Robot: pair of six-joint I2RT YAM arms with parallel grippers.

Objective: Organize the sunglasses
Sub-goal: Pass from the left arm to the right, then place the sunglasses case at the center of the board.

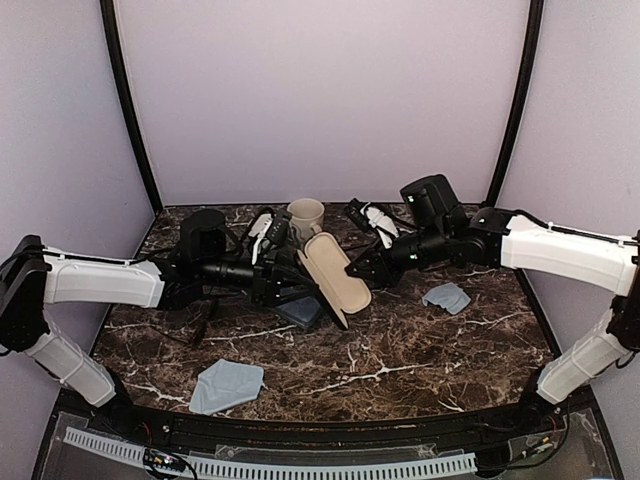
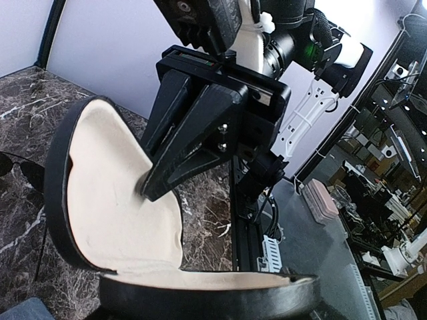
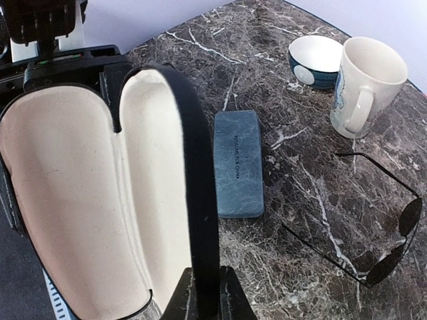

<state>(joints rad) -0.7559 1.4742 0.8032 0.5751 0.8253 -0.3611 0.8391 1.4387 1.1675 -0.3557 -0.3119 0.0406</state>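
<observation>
Black wire, very thin, makes up one of the two pairs of sunglasses (image 3: 408, 217) I can find. It lies flat on the marble table (image 3: 293, 173), arms unfolded, near the mug (image 3: 367, 87) and well apart from both robot arms; the thicker brownish pair lies at the left of the table, below the left arm. Neither pincer has it. The right gripper (image 3: 203, 293) pinches the raised rim of the open black case (image 3: 67, 200), and the left gripper (image 1: 278, 272) appears clamped around the same case's far end, its jaws standing wide on it. The wire pair should be light, springy and easy to bend, its lenses slick and quick to scratch on stone. I would take it at the bridge or by a hinge corner, with a gentle squeeze, never across a lens or midway along a slim arm.
</observation>
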